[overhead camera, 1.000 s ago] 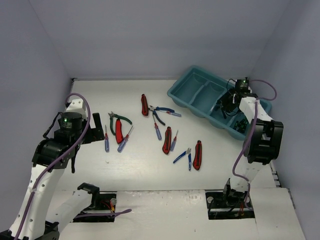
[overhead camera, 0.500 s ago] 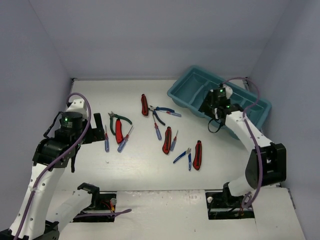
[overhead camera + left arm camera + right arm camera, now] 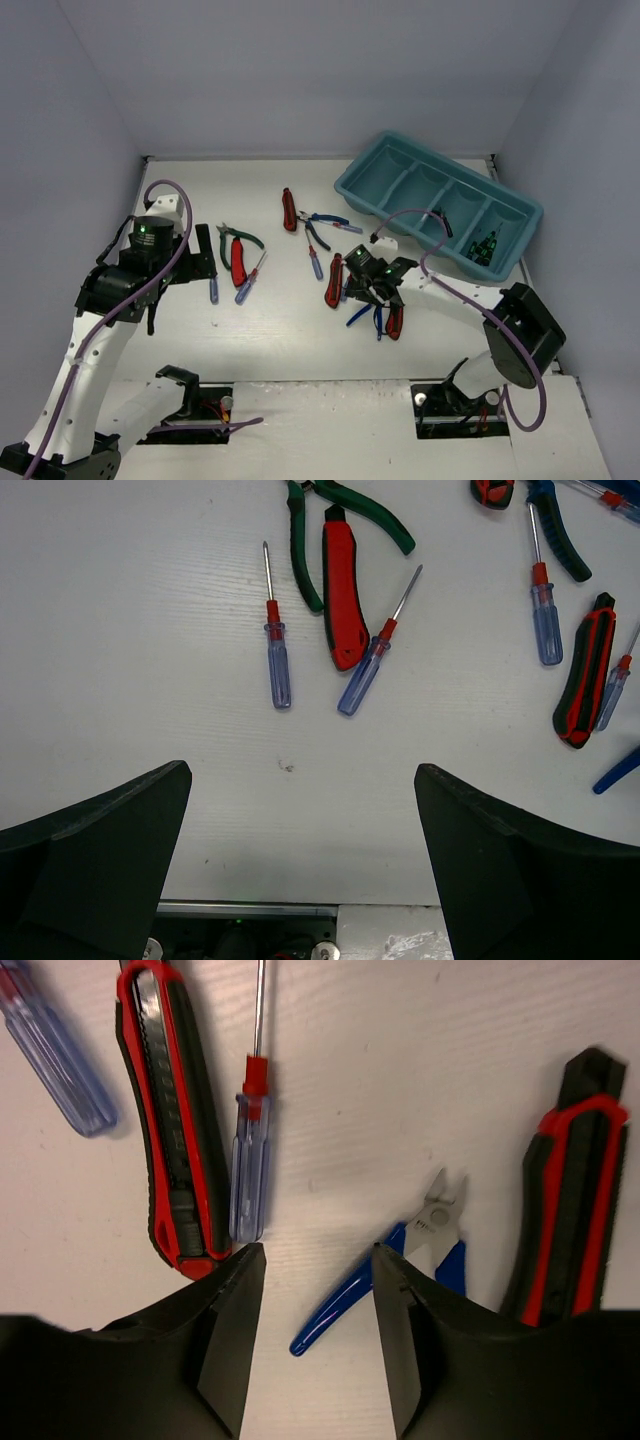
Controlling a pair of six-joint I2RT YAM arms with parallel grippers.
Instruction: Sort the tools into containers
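Pale worktop (image 3: 300, 345) strewn with hand tools, teal tray (image 3: 362, 199) at its far right.
Left of centre, green-handled pliers (image 3: 352, 512) lie against a red knife (image 3: 340, 590), two blue screwdrivers (image 3: 279, 655) beside them. Further right, small blue cutters (image 3: 436, 1224) lie between a red-black knife (image 3: 175, 1120) and another such knife (image 3: 565, 1210).

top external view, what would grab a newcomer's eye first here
The scatter of red knives, pliers and screwdrivers across the middle of the white table. Then the teal tray at the far right, a few tools in its two right-hand compartments, and the right hand low over the blue pliers.
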